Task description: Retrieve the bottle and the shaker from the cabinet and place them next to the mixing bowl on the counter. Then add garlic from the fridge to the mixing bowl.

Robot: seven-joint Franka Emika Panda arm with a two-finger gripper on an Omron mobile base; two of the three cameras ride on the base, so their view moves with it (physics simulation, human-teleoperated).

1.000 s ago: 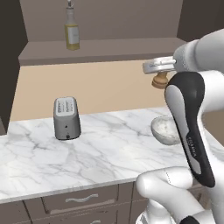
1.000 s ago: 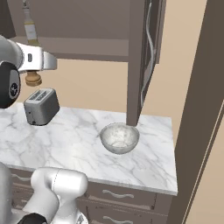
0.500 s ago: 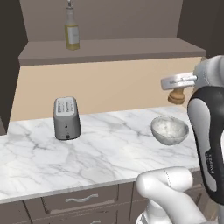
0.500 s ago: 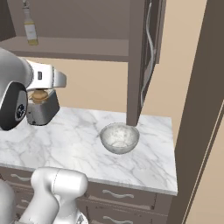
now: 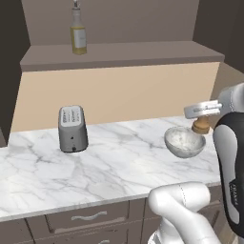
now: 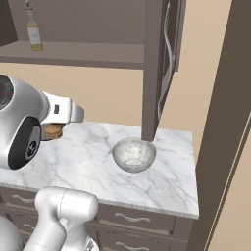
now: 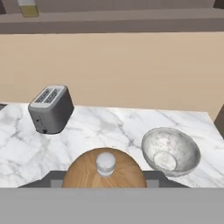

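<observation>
Gripper is closed on the shaker; in the hand view the dark jaw bars sit against both sides of the brown wooden body, pale knob on top. In the left base view the shaker hangs under the white hand, held above the counter just behind and to the right of the mixing bowl. Whether its base touches the marble cannot be told. In the right base view the shaker is to the left of the bowl, partly hidden by the arm's big joint.

Open room: bare marble between bowl and toaster, and in front of the bowl toward the front edge. Right end of the counter stops shortly past the bowl; tall dark panel stands beyond that edge.

Obstructions: an open cabinet door hangs above the counter. The toaster stands well apart to the left, near the back wall.

Bottle stands upright on the cabinet shelf, left part, high above the toaster; bottle is also visible at upper left of the right base view.

Drawer fronts with silver handles run below the counter edge.
</observation>
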